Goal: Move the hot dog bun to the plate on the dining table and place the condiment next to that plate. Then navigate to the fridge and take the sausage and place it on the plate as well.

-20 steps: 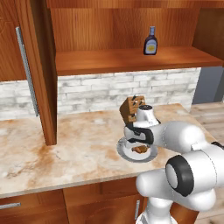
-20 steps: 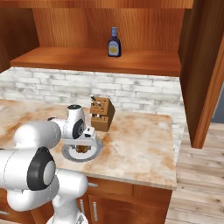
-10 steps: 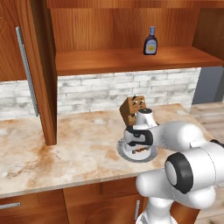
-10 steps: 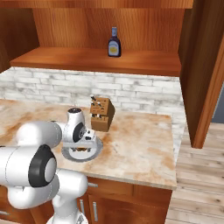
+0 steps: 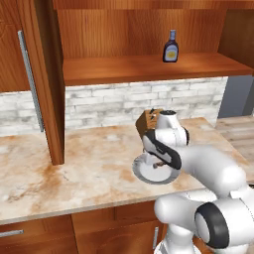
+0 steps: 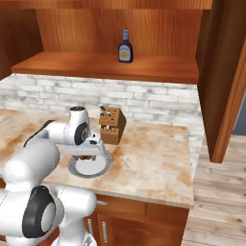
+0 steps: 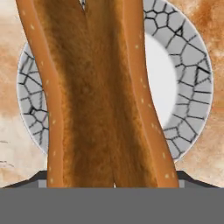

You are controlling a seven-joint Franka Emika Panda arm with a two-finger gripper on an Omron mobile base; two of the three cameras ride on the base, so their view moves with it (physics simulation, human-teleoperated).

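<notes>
Two fingers of my gripper (image 7: 111,181) stand a bun's width apart in the hand view. Their dark tips (image 7: 37,178) peek out at 7 and 5 o'clock, tight against either flank of the hot dog bun (image 7: 100,96), so I read them as clamped on it. The bun runs from 12 to 6 o'clock, orange-tan at its edges with a browner streak down its middle. Behind it lies a grey-rimmed whitish plate (image 7: 188,65) with a cracked-stone pattern, resting on the rust-stained marble counter (image 7: 210,131).

In the left base view my gripper (image 5: 158,161) points down onto the same plate (image 5: 141,171), which sits near the counter's (image 5: 89,163) front edge. A wooden knife block (image 5: 145,123) stands just beside the plate at about 12 o'clock. The condiment (image 5: 170,46) stands upright on the wooden shelf (image 5: 124,69), well apart from the plate at roughly 1 o'clock (a dark bottle with a pale cap and yellowish label).

In the right base view my gripper (image 6: 87,154) is low over the plate (image 6: 101,166). The knife block (image 6: 113,126) is at 1 o'clock from it, and the condiment (image 6: 125,46) is high on the shelf (image 6: 96,67).
</notes>
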